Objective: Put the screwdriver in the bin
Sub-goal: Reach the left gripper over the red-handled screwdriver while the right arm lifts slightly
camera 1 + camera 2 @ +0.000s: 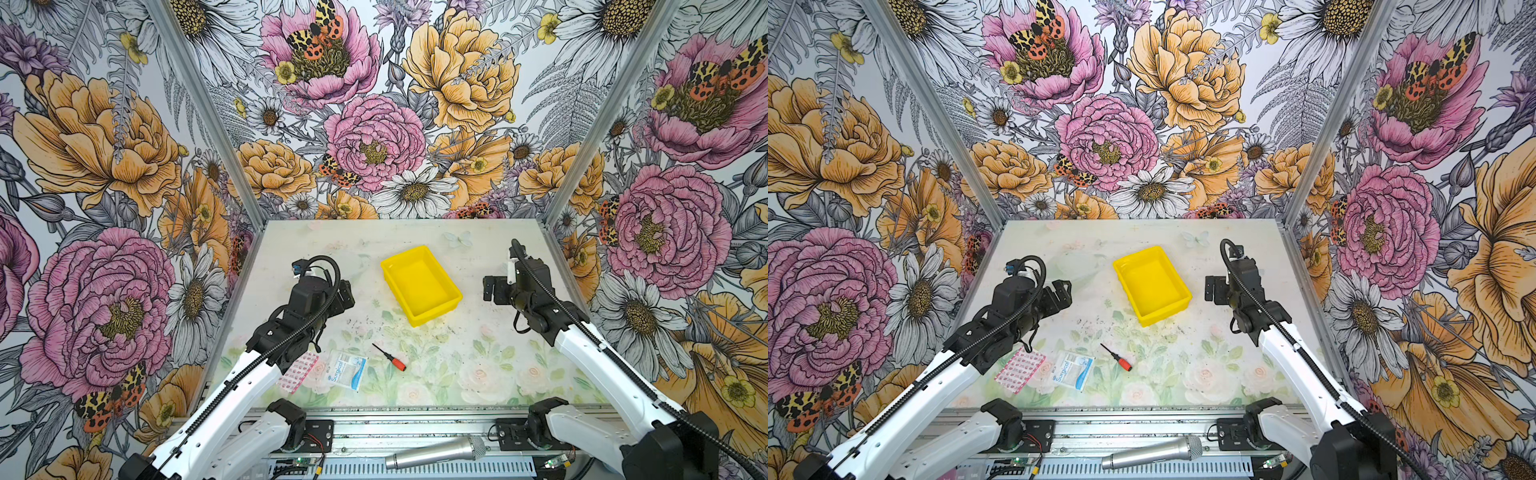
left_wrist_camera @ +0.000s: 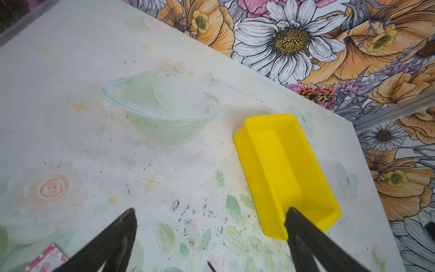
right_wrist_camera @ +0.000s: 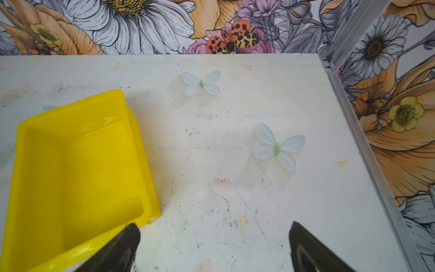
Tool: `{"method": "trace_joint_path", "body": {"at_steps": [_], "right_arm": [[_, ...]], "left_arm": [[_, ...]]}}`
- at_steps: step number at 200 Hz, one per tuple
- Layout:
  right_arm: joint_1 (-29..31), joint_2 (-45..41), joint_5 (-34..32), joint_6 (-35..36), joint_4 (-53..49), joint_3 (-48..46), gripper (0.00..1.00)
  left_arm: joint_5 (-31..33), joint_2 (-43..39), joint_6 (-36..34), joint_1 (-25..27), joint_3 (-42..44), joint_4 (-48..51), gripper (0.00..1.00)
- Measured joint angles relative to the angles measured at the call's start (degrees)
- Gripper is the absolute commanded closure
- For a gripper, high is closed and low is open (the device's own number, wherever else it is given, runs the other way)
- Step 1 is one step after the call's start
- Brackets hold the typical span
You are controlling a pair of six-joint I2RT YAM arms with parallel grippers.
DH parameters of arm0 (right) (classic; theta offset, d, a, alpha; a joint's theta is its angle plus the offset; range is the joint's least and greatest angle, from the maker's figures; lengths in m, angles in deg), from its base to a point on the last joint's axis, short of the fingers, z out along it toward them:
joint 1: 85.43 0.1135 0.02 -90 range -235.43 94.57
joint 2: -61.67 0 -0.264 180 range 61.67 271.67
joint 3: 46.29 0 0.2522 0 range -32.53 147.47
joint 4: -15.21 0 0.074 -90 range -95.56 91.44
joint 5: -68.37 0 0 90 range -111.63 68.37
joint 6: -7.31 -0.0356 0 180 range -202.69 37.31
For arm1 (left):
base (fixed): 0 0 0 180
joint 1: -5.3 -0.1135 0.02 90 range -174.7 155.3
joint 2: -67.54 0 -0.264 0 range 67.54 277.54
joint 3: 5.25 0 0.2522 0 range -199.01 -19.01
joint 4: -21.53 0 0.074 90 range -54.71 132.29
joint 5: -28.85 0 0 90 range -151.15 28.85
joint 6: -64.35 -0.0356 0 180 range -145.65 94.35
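Reaching for screwdriver (image 1: 390, 357): pulling left claw (image 1: 345, 296) back, dropping low, straddling red handle crosswise, seeming best; claw gaping wide, gripping nothing; screwdriver lying on surface (image 1: 457, 357), behind claw, nearer arm base, well apart; bin (image 1: 436, 309) sitting near claw, rightward; right claw (image 1: 490, 289) gaping, empty.

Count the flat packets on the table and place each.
2. The pink-patterned packet lies at the front, by the left arm; the white-and-blue packet lies between it and the screwdriver. That arm might hide more.
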Motion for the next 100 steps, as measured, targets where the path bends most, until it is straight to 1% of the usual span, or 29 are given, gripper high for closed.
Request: {"method": "trace_joint_path", "body": {"at_steps": [23,42,80,100], "right_arm": [[2.7,-3.6,2.9,1.8,-1.1,0.0,0.01],[3.2,-5.4,4.0,2.8,-1.3,0.0,0.01],[3.8,-5.7,6.4,4.8,-1.7,-0.3,0.01],[4.2,-5.3,6.9,6.3,-1.8,-0.9,0.0]], "left_arm": [[-1.6,4.4,6.0,3.9,1.1,2.1,0.01],[-2.7,7.8,10.7,7.9,1.9,3.5,0.01],[-5.9,15.0,18.9,14.4,1.9,4.7,0.01],[-7.0,19.6,21.3,17.0,1.8,5.4,0.01]]}}
